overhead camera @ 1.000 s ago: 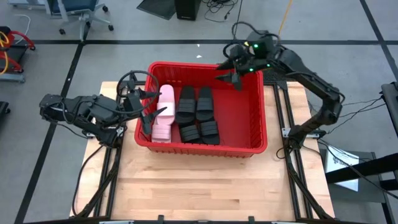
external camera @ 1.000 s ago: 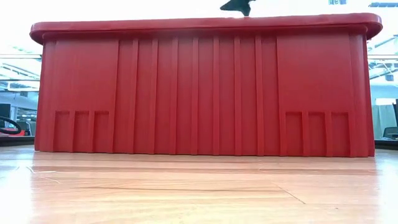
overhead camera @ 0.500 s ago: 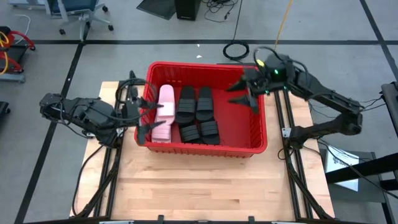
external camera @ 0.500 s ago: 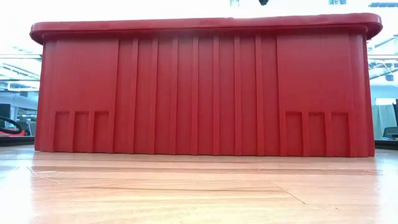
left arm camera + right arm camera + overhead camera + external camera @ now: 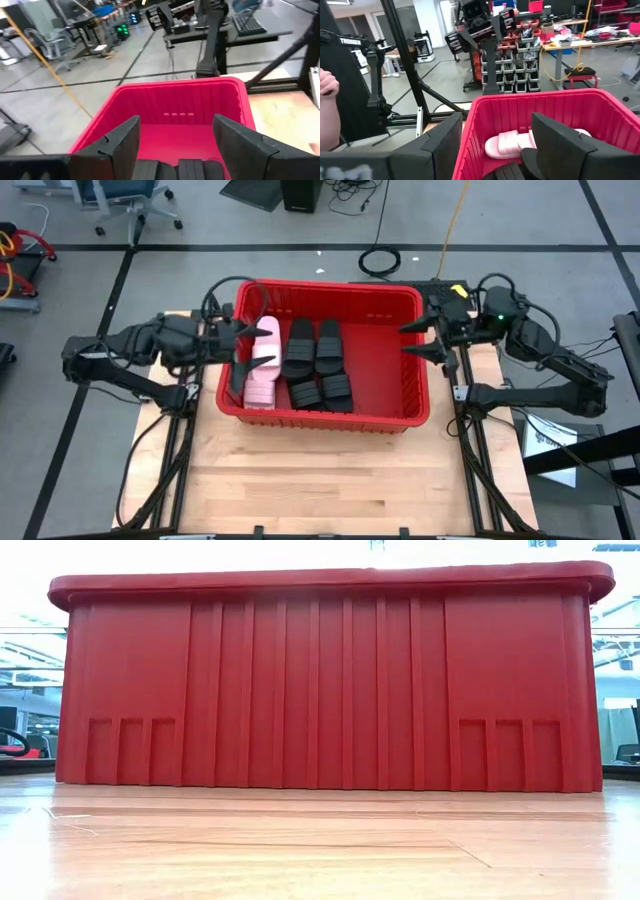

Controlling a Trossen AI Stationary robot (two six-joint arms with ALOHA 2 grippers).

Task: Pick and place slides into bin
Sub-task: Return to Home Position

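The red bin (image 5: 325, 420) stands on the wooden table, and its near wall (image 5: 330, 680) fills the low view. In it lie two pinkish-white slides (image 5: 262, 362), one behind the other along the left wall, and several black slides (image 5: 318, 365) in the middle. The white pair also shows in the right wrist view (image 5: 507, 142). My left gripper (image 5: 242, 350) is open and empty above the bin's left rim, over the white slides. My right gripper (image 5: 418, 340) is open and empty above the bin's right rim. Both grippers are out of the low view.
Bare tabletop (image 5: 320, 480) lies on the near side of the bin. The bin's right half (image 5: 385, 360) holds no slides. Black frame rails run along both table sides. Something pale that may be a person's hand (image 5: 326, 82) shows at the edge of the right wrist view.
My right gripper has drawn back from above the bin's far rim toward the table's right edge, and now stands over the right rim. My left gripper has stayed about where it was over the left rim. The slides have stayed still.
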